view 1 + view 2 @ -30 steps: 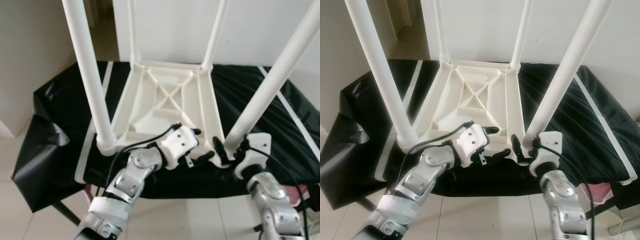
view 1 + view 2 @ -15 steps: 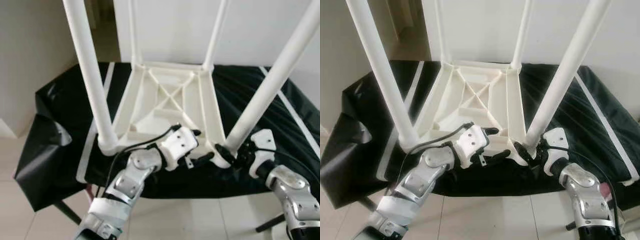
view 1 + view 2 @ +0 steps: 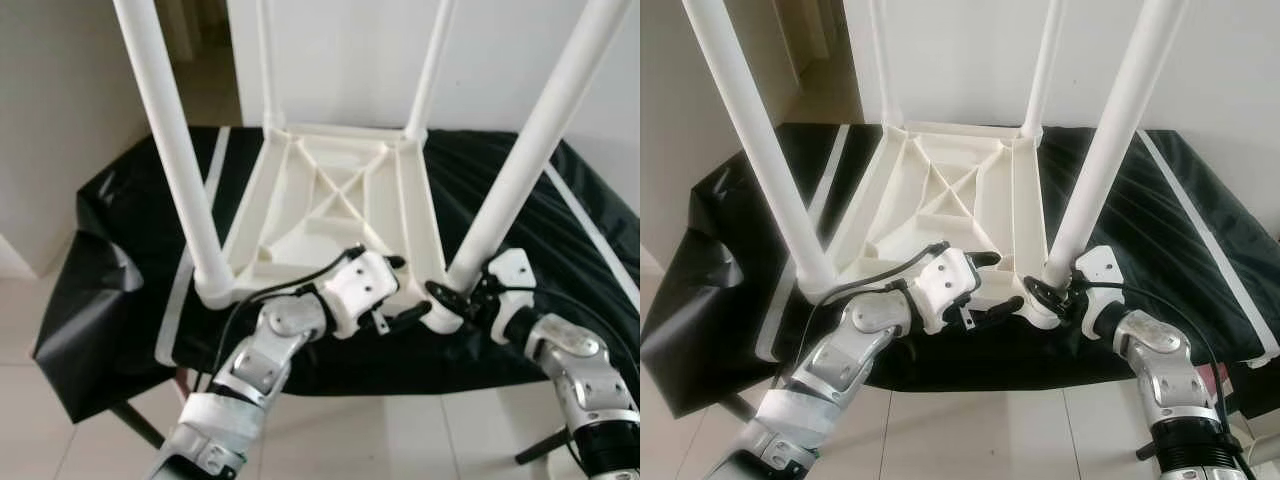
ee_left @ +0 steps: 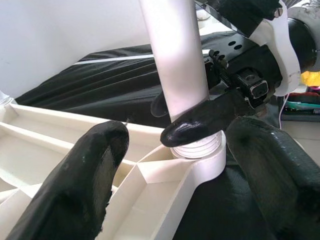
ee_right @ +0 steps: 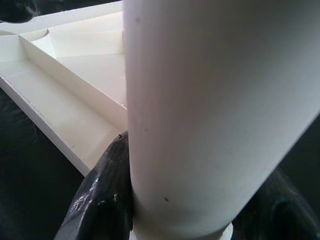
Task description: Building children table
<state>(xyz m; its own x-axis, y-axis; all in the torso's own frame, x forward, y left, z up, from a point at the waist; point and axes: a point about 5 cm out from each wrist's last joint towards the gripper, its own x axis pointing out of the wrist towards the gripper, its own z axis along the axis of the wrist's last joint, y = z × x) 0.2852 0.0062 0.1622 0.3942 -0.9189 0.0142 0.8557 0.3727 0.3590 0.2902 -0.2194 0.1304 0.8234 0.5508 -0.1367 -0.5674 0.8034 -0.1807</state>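
While the room is mostly plain white wall (image 3: 330,60) at the back with a doorway (image 3: 200,50) off on the robot's left and pale floor tiles (image 3: 60,440) down below, the big thing under both grippers is a black sheet (image 3: 110,260) with white stripes, draped over a low surface and bunched up at its left end. Sitting upside down on that sheet is the white plastic children's table (image 3: 330,215), ribbed underside facing up, with four white legs sticking up from its corners.

The near right leg (image 3: 520,165) is where the action is. The right gripper (image 3: 462,298) has come in from the right side, and its black fingers (image 5: 105,195) are pinching that leg right at the base, just above the corner socket (image 4: 197,155). The wrist view shows the leg filling the gap between them.

The left gripper (image 3: 392,290) sits just left of the right one, at the near edge of the tabletop. Its fingers (image 4: 82,185) are spread wide, one over the ribbed underside and one out past the corner, nothing between them. The near left leg (image 3: 175,150) stands well off to its left, untouched.
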